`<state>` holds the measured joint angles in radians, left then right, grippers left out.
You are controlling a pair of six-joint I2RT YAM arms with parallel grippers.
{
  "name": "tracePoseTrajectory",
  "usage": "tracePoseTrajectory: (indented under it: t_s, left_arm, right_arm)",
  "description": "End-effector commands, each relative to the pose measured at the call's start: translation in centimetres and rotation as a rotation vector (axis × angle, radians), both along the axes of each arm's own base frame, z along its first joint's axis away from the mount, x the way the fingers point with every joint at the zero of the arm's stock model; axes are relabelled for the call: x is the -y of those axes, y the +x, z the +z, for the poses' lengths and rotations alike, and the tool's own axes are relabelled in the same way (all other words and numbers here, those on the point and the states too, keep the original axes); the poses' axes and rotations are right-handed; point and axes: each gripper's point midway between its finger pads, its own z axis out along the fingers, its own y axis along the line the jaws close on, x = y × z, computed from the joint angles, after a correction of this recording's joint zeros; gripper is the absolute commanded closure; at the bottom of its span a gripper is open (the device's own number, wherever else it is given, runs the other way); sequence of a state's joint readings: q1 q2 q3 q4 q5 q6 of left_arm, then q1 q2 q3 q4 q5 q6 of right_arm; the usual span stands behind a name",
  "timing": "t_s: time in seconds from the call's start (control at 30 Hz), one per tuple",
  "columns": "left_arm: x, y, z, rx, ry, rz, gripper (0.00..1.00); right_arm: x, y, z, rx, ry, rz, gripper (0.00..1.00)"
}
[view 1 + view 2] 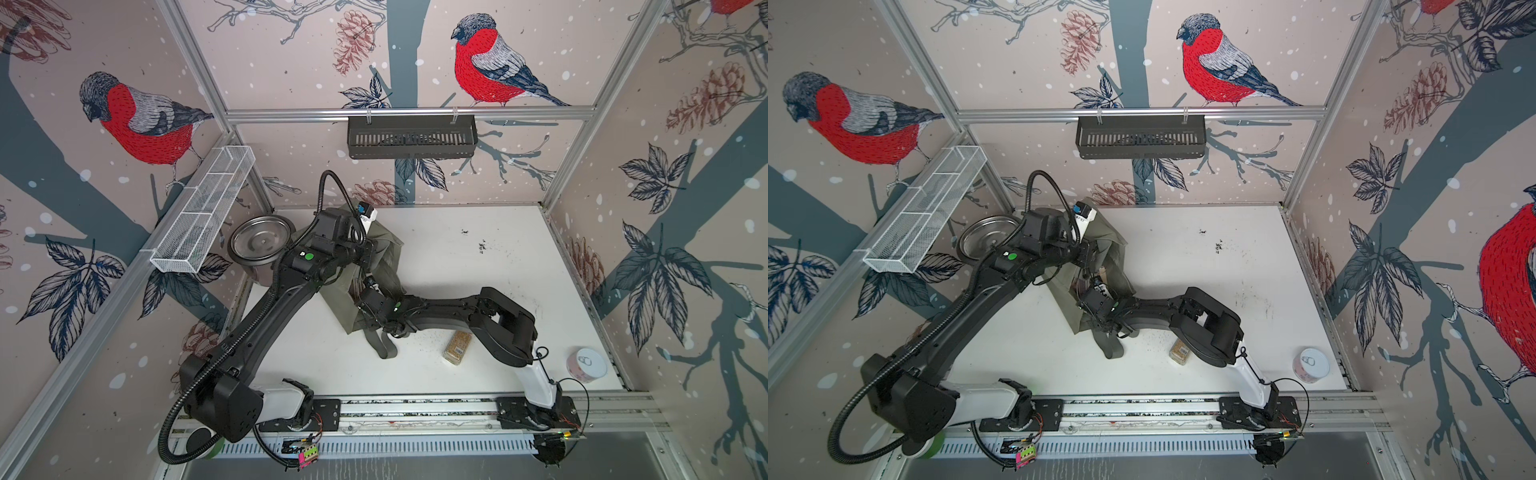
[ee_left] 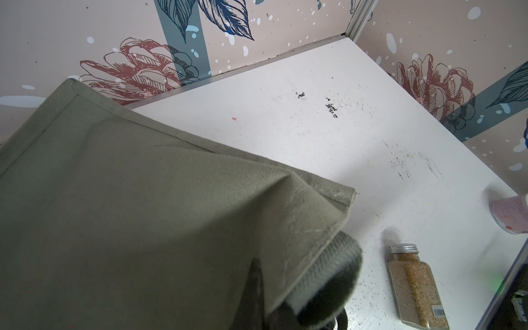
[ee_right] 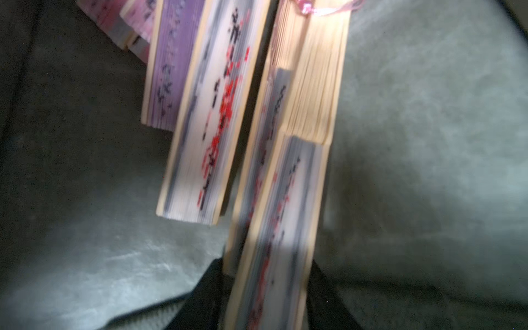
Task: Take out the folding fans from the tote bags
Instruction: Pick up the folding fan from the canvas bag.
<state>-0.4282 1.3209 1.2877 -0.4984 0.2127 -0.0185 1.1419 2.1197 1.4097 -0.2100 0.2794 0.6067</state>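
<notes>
My left gripper is pinched tight on the tote bag rim, with the bag standing on the surface. My right gripper is down inside the bag, closing on one folding fan. More fans lie just beside it, all inside.

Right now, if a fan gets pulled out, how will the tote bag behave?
Tote bag likely floppy: its cloth creases and sags where the left gripper pinches the edge. Probably light, being thin fabric, so it may drag along. Its loose strap could snag.
</notes>
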Motion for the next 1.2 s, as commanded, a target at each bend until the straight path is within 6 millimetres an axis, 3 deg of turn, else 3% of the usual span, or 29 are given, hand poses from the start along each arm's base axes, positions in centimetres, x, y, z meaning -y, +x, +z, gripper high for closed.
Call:
tracePoseTrajectory:
  t_s: [0.0, 0.3, 0.7, 0.93, 1.17]
  left_arm:
    - [0.1, 0.4, 0.7, 0.032, -0.010, -0.003, 1.00]
    - [0.0, 0.4, 0.7, 0.036, -0.008, 0.001, 1.00]
    - [-0.1, 0.3, 0.9, 0.045, -0.003, 0.004, 1.00]
    - [0.0, 0.4, 0.7, 0.037, -0.004, -0.002, 1.00]
    - [-0.1, 0.5, 0.8, 0.041, -0.004, 0.005, 1.00]
  right_arm:
    - [0.8, -1.5, -0.4, -0.068, -0.013, 0.014, 0.59]
    - [1.1, -1.7, 0.5, -0.088, 0.030, 0.007, 0.66]
    - [1.6, -1.1, 3.2, -0.088, 0.107, 0.006, 0.70]
    - [2.0, -2.1, 4.9, -0.127, 0.181, 0.030, 0.73]
    - [4.3, -4.0, 5.5, -0.154, 0.175, 0.062, 0.75]
